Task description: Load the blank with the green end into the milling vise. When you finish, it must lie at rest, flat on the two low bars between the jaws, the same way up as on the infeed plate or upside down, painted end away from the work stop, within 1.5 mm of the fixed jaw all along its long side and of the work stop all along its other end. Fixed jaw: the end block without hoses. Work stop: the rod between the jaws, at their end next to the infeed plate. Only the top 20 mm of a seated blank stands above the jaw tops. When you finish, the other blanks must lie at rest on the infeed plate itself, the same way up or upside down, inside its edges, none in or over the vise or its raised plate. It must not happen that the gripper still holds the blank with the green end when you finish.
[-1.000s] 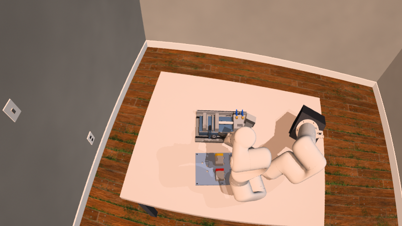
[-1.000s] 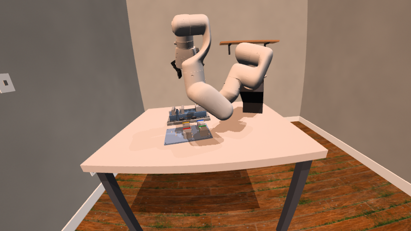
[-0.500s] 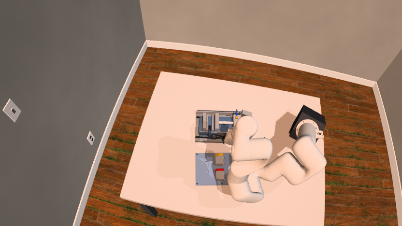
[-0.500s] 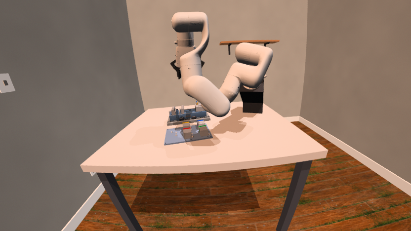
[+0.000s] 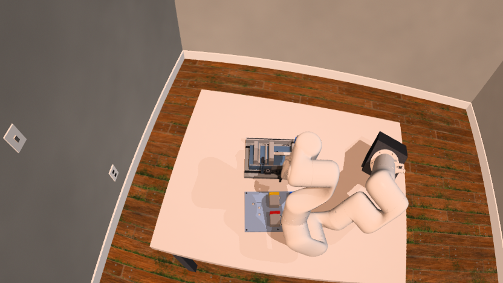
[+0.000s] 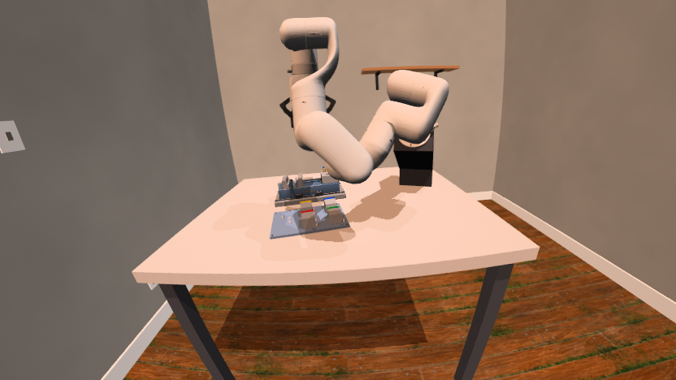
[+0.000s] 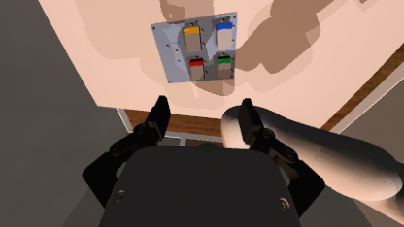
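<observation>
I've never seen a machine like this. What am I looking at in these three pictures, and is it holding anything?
It is one jointed white robot arm, standing on a dark base at the table's edge. Its "hand", the end effector, is open and holds nothing.

The top picture looks down from above; the exterior one looks across the table; the wrist one comes from beside the hand, past its two black fingers.

On the table sits a vise, a clamp for workpieces. Next to it, a flat plate carries four blocks, with yellow, blue, red and green ends. The green-ended one is meant for the vise.

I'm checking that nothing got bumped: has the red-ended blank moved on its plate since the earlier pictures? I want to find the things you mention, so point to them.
No: the red-ended blank [image 5: 274, 219] [image 6: 307, 219] [image 7: 197, 72] keeps its place on the plate [image 5: 254, 225] [image 6: 283, 231] [image 7: 174, 73].
</observation>
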Robot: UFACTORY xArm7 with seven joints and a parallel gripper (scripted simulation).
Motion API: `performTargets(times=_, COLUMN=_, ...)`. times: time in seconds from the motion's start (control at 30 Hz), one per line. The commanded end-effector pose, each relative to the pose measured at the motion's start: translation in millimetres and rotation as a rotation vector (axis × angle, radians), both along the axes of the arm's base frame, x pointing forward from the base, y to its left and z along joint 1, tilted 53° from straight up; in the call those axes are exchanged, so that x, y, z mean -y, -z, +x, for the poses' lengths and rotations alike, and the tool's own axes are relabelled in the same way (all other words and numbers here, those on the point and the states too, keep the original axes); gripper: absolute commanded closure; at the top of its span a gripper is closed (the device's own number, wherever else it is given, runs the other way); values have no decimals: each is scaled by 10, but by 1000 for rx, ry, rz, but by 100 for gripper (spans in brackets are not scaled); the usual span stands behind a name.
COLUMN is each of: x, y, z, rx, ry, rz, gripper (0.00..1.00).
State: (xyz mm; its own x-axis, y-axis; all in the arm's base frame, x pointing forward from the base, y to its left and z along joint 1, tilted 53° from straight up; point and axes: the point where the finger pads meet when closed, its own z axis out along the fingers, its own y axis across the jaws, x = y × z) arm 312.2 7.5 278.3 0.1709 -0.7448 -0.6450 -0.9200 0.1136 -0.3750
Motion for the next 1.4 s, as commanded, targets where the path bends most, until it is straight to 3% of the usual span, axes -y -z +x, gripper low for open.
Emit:
performTargets(times=0.0, x=5, y=-3, z=-1, rx=4, ry=-10, rz=3, gripper=0)
performTargets(times=0.33, x=5, y=-5, z=-1, rx=79, ry=-143, rz=56, gripper=0)
performTargets(times=1.13, x=5, y=-7, z=0, rx=78, ry=-139, rz=54, gripper=0)
performTargets(times=1.37, x=283, y=299, z=73, rx=78, ry=-139, rz=54, gripper=0)
